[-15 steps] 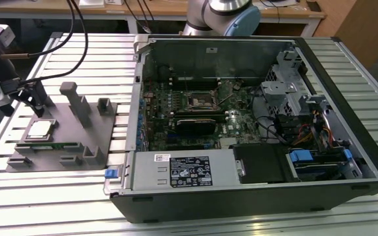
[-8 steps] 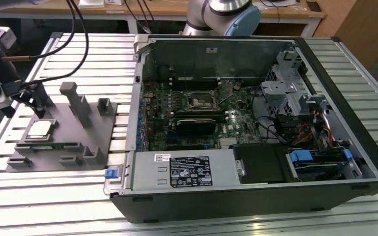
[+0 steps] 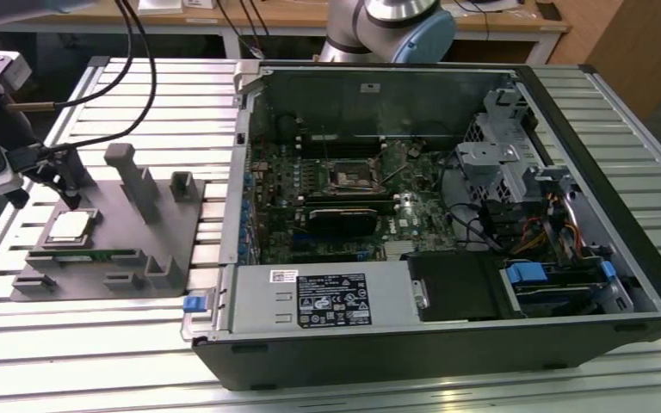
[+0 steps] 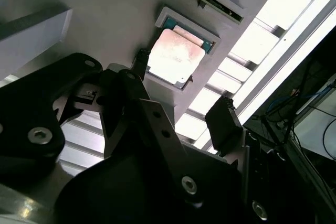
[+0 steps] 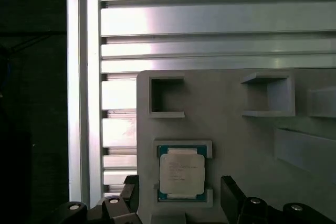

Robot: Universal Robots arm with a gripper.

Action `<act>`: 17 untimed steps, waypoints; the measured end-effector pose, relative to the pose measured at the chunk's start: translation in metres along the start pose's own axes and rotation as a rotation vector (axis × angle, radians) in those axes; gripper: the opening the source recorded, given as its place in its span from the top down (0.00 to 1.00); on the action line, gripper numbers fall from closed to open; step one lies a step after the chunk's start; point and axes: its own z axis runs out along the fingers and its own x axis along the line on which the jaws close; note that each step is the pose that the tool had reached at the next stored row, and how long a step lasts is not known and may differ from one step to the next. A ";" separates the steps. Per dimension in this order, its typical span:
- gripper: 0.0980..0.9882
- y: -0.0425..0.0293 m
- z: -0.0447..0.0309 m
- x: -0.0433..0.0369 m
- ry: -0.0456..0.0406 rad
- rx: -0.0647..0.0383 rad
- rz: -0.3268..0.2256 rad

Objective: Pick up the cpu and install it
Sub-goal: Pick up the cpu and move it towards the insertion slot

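Observation:
The cpu [image 3: 69, 226] is a pale silver square chip lying flat in a recess of the grey holder tray [image 3: 135, 232] at the exterior view's left. In both wrist views the cpu [image 4: 175, 55] [image 5: 181, 171] sits in its pocket with a thin teal rim showing. My gripper [image 3: 44, 194] hangs just above the tray's far left part, close to the chip. It is open: its black fingers [image 4: 226, 121] stand wide apart with nothing between them. In the first wrist view the gripper [image 5: 181, 199] has one fingertip at either side of the chip's pocket.
An open computer case [image 3: 446, 344] lies at the exterior view's right, with the motherboard and its black socket frame [image 3: 351, 176] inside. Upright grey blocks [image 3: 135, 176] rise from the tray. Cables [image 3: 101, 77] trail from the arm. Everything rests on a slatted metal table [image 3: 78, 344].

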 end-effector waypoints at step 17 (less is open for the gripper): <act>0.30 -0.0013 0.0212 -0.0005 -0.0008 -0.002 0.000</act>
